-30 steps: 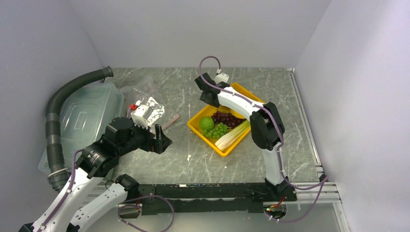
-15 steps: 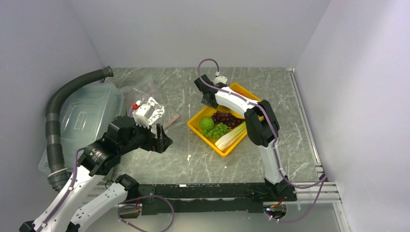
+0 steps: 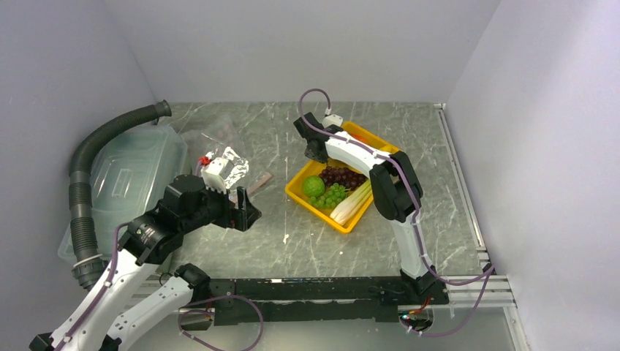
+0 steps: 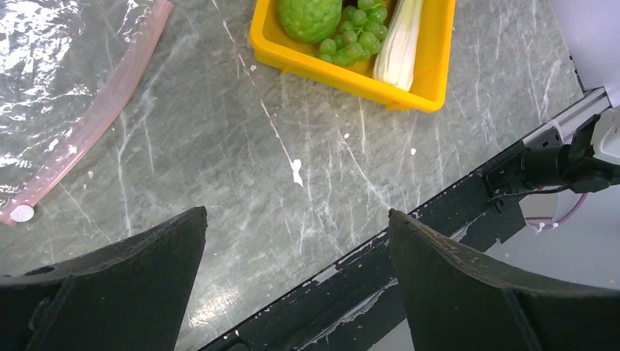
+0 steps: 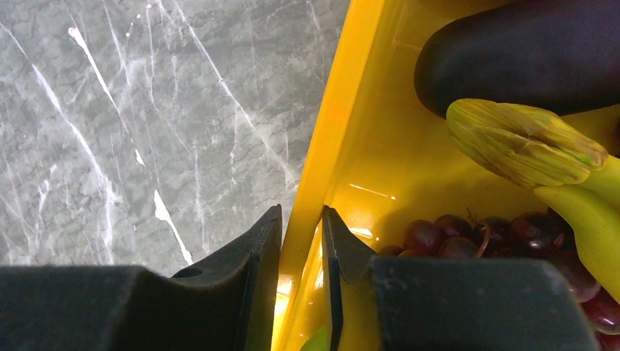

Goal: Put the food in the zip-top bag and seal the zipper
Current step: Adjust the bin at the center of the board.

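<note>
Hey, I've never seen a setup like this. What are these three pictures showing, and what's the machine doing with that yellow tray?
These are two robot arms bolted to a table's near edge. The wide picture looks down from above and behind them. The other two come from a camera on each wrist, so the dark shapes at the bottom are that arm's own jaws.

On the table sit a yellow tray of toy food: green round fruit, grapes, leek, banana and eggplant. There is also a clear zip-top bag with a pink zipper strip, and a lidded bin by a grey hose.

The left jaws are wide open and hold nothing. The right jaws pinch the tray's wall, one inside, one outside.
</note>
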Robot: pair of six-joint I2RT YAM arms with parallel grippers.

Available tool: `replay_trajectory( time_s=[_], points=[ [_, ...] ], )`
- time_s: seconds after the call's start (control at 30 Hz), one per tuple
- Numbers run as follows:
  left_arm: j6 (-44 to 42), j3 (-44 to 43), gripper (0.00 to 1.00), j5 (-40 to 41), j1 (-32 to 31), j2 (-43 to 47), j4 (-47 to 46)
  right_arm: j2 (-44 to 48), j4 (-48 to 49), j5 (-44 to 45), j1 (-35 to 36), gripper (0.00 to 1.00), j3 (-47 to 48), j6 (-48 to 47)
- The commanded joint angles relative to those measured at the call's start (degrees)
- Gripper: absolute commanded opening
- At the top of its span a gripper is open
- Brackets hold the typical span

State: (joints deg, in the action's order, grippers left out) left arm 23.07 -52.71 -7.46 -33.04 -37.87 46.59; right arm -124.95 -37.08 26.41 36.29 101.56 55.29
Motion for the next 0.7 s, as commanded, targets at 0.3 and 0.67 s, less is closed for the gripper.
replay_trajectory(
  time_s=[0.3, 0.67],
  points=[
    [-0.07, -0.2, 0.99, 2.07, -0.19, -0.37, -1.35, 7.02, 5.15, -3.22, 0.55, 0.0, -6.22, -6.48],
    [0.87, 0.02, 0.99, 3.11, -0.19, -1.0, -1.16, 13.66, 7.88, -8.56, 1.53, 0.0, -14.32, -16.63]
  ],
)
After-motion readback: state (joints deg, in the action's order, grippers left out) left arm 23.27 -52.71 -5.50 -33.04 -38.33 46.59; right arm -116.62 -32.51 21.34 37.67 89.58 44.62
